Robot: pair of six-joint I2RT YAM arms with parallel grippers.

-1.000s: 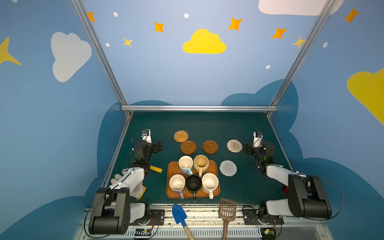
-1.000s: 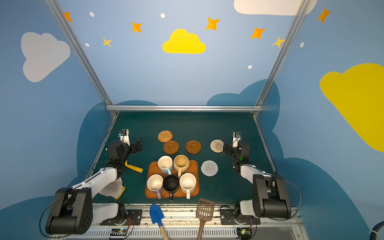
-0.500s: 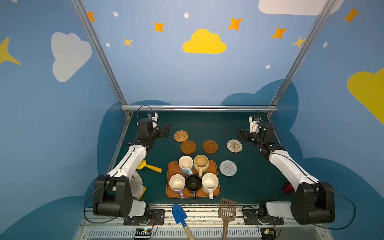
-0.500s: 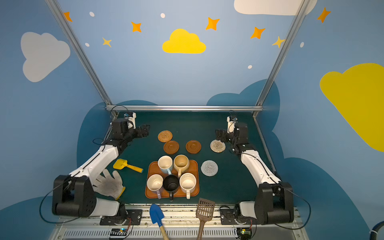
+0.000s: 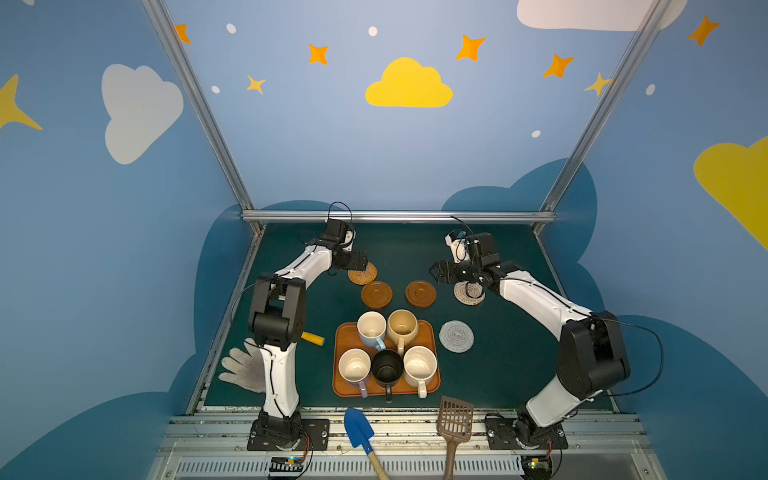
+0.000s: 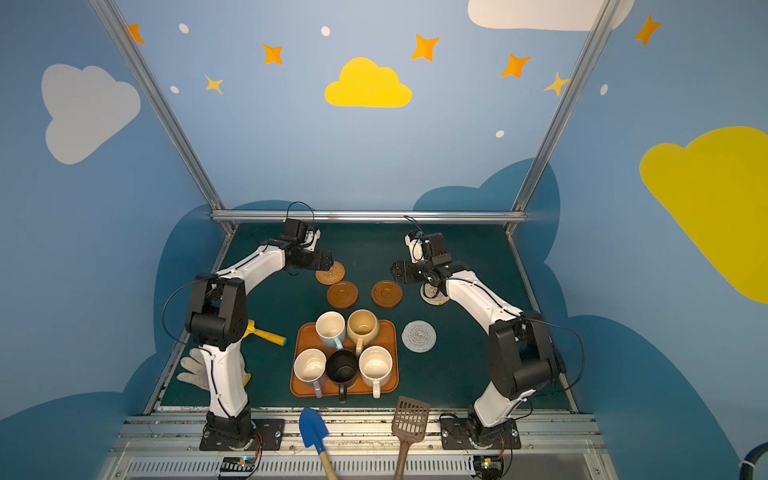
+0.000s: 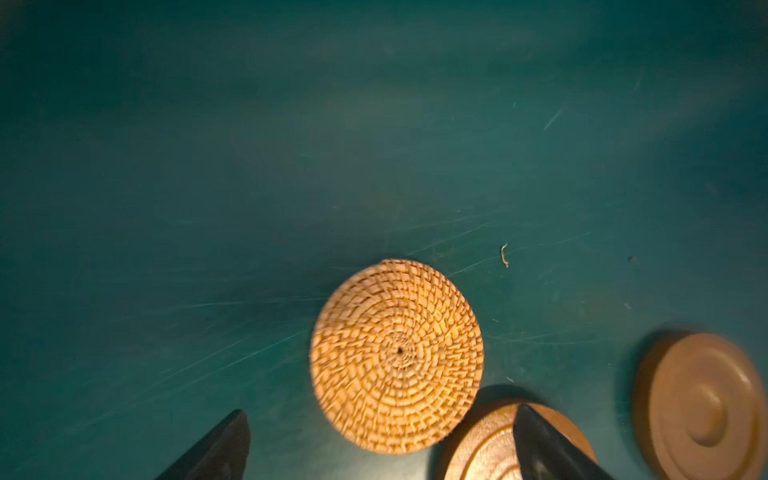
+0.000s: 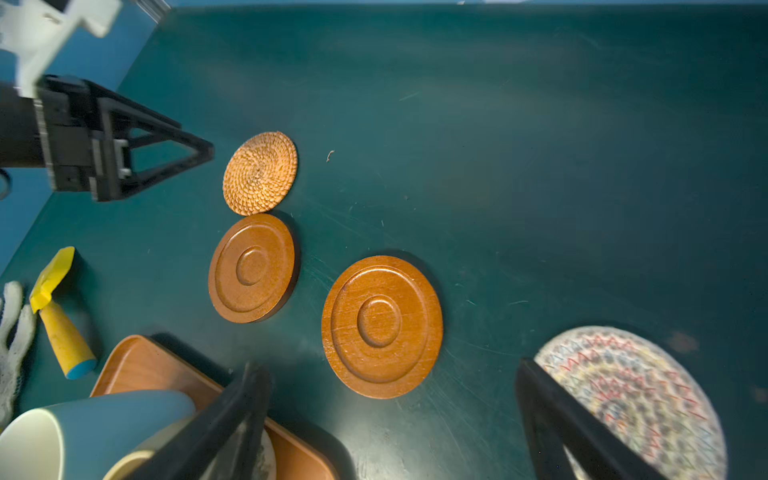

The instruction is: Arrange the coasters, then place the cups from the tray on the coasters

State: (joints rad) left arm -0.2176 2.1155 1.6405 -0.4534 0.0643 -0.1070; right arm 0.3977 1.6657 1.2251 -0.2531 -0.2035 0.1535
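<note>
Coaster-arranging is the step we judge in hand. At left, the left gripper (image 5: 360, 262), spread wide and empty, hovers at the woven coaster (image 5: 363, 274), which lies just beside a wooden coaster (image 5: 376, 294). Next it must drop and close on the thin rim. At centre, five cups (image 5: 372, 328) wait on the tray (image 5: 340, 332). At right, the right gripper (image 5: 434, 272), equally wide and empty, hangs by the rope coaster (image 5: 467, 293), half hidden under the right arm (image 5: 536, 297). Wrist views blur, so we cannot judge either gripper's height.

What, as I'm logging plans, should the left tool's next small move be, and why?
Probably lower the left tool onto the woven coaster and close: it hovers open and empty at its edge, and that coaster crowds a wooden coaster.
</note>
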